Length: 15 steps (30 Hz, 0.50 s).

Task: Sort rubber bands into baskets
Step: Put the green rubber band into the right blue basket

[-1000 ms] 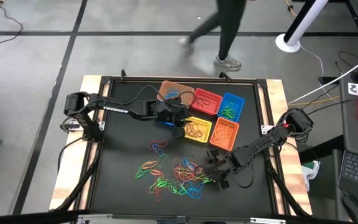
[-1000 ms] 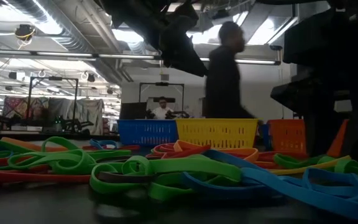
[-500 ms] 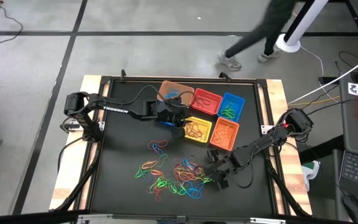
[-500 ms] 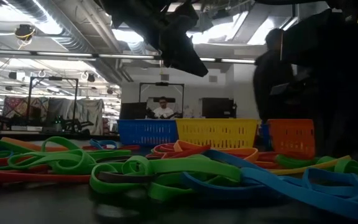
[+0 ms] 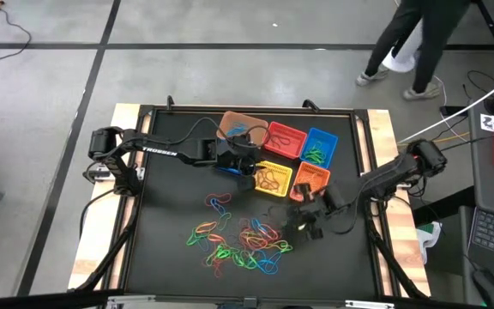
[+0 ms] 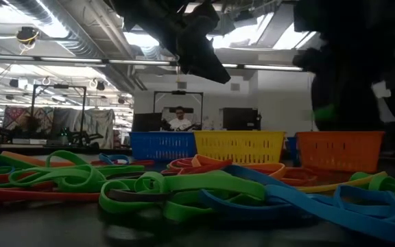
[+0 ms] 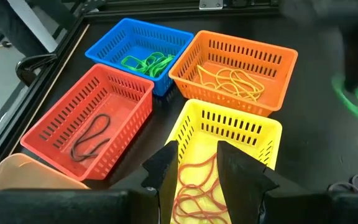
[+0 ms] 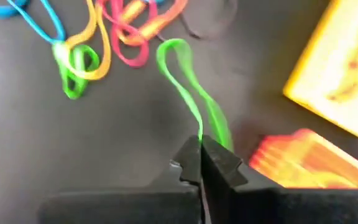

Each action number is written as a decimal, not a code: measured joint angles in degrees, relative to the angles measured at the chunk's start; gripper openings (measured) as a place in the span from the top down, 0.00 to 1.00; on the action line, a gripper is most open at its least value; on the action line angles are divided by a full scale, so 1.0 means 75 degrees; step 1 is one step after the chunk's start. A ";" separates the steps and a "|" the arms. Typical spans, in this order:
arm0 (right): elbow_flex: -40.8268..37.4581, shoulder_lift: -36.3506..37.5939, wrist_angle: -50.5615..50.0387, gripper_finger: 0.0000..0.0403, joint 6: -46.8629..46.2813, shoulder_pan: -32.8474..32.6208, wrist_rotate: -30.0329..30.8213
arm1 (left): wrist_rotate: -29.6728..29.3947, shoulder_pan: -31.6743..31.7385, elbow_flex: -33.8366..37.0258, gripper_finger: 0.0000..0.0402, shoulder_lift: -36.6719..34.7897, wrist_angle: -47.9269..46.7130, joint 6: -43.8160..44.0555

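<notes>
The right end effector (image 8: 201, 163) has its two dark fingers pressed together, pinching the end of a green rubber band (image 8: 188, 87) that trails out ahead of the fingertips. In the high view the right arm reaches in from the right edge of the counter (image 5: 161, 232), bent at the elbow, and its end effector (image 5: 307, 215) is raised and points nearly straight down at the table.

The left arm stretches from the left edge of the counter in a nearly straight line. Its end effector (image 5: 245, 163) points toward the right arm, and in the left wrist view its fingers (image 7: 166, 162) stand slightly apart with nothing between them.
</notes>
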State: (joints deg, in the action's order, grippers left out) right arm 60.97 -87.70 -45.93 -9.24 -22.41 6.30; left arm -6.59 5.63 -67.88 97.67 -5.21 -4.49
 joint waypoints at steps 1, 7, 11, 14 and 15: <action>0.0066 0.0152 -0.0248 0.98 0.0097 0.0100 0.0092 | 0.0000 0.0000 0.0000 0.73 0.0000 0.0000 0.0003; 0.0283 0.1154 -0.1199 0.99 0.0771 0.0924 0.0958 | 0.0000 0.0000 0.0000 0.73 0.0000 -0.0019 -0.0022; 0.0283 0.1658 -0.1709 0.99 0.1120 0.1768 0.1541 | 0.0003 0.0000 0.0000 0.73 0.0000 -0.0020 -0.0144; 0.0283 0.1819 -0.2034 0.98 0.1462 0.2538 0.1766 | 0.0003 0.0000 0.0000 0.73 0.0000 -0.0026 -0.0189; 0.0283 0.1829 -0.2149 0.98 0.1558 0.2812 0.1806 | 0.0003 0.0000 0.0000 0.73 0.0000 -0.0027 -0.0192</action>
State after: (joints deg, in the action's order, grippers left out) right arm 63.09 -73.98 -62.05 2.45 -1.32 19.84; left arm -6.57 5.63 -67.88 97.67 -5.42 -5.93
